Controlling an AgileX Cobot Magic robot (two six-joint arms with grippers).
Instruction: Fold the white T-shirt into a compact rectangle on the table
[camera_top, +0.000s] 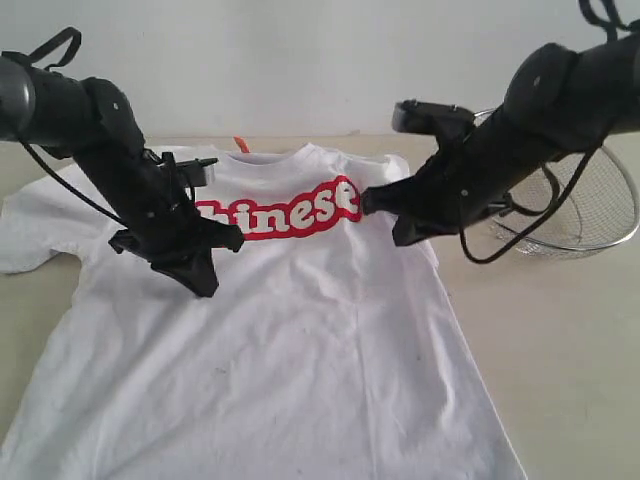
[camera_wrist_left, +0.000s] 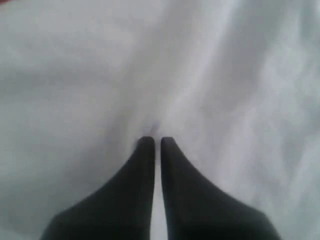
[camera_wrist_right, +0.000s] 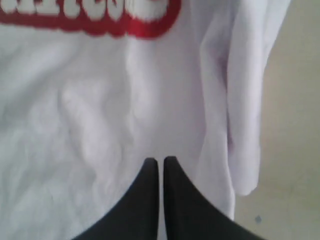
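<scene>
Exterior view first, and the white T-shirt (camera_top: 300, 340) lies spread front-up on the pale worktop (camera_top: 560, 330), collar at the far side, hem running out of the near edge of the picture. The red lettering (camera_top: 300, 210) runs across the chest, and a small orange neck tag (camera_top: 240, 145) pokes up behind the collar. One sleeve (camera_top: 30, 235) is laid out flat on the left of this view; on the other side the cloth sits bunched in near the shoulder.

Over comes the left gripper (camera_top: 205, 285), nose angled down above the chest just below the start of the lettering, its arm hiding the first letter. The right gripper (camera_top: 368, 200) points in from the opposite side, tip right at the last letter of the word. Behind that arm, a wire-mesh basket (camera_top: 600, 215) stands on the worktop (off the shirt, beside its shoulder).

Left wrist view: jaws closed tip to tip, a hairline slit between them, plain white fabric filling the picture with soft creases fanning from the tips. Whether they touch or pinch the cloth cannot be told from here.

Right wrist view: same story, jaws drawn together over the shirt, the lettering blurred at one edge. Alongside the gripper, the shirt's side edge lies doubled over in a long fold, and bare worktop shows beyond it.
</scene>
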